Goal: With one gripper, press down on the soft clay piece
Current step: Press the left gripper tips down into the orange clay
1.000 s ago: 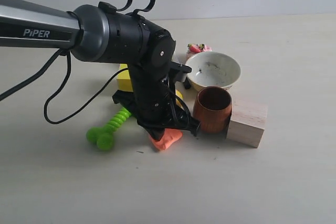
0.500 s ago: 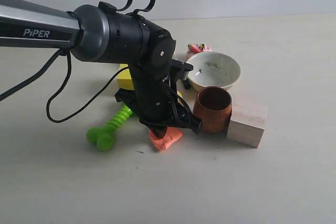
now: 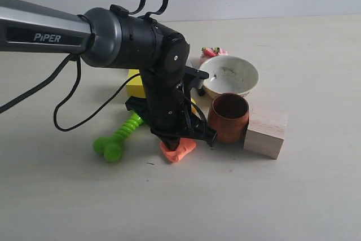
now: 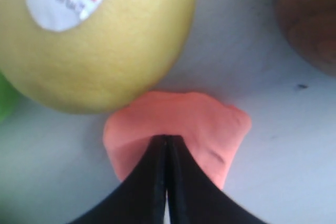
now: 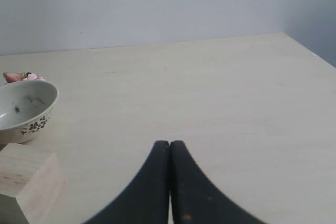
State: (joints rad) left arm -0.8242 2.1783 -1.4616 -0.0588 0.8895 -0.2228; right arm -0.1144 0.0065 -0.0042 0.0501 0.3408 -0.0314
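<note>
The soft clay piece (image 3: 179, 149) is a flat salmon-orange lump on the table, partly hidden under the left arm. In the left wrist view the clay (image 4: 199, 121) lies against the yellow fruit with a sticker (image 4: 94, 40). My left gripper (image 4: 167, 139) is shut with nothing between its fingers, and its tips rest down on the clay's top. In the exterior view the left gripper (image 3: 175, 142) points straight down at the clay. My right gripper (image 5: 169, 144) is shut and empty over bare table; it does not show in the exterior view.
A brown wooden cup (image 3: 228, 117) stands just right of the clay, with a pale wooden block (image 3: 266, 131) beside it. A white patterned bowl (image 3: 228, 75) sits behind. A green ridged toy (image 3: 117, 137) lies to the left, and a yellow block (image 3: 134, 84) behind the arm.
The left arm has shifted slightly to the right and lowered a little, bringing the shut fingertips down onto the clay. The clay and other objects stay where they were.
</note>
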